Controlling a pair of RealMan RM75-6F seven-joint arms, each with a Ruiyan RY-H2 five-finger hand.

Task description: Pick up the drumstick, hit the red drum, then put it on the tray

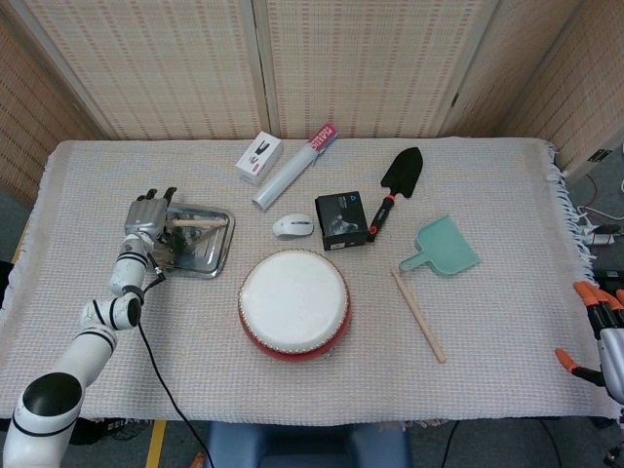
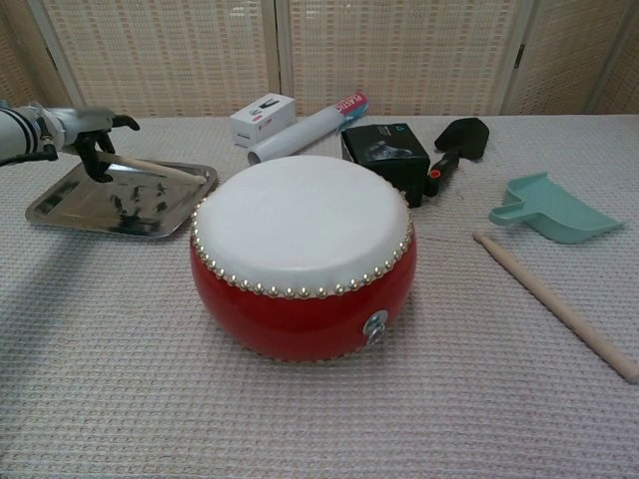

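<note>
Drumstick [image 1: 197, 222] slants down onto tray [image 1: 216, 255] near the table's left edge, one end toward its far-right rim. Left hand [image 1: 148, 215] hovers over the tray's left end, fingers spread, letting go of the stick's raised end. Risk: withdrawing fingers could snag the stick and roll it off. Right hand [image 1: 606, 336] idles at the right edge, holding nothing.

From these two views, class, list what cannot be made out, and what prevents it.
- Right hand: cut off by the head view's right edge; absent from the chest view.
- Drumstick over the tray: how the left hand touches its near end is unclear; the fingers cover it.
- White box: print too small to read.
</note>
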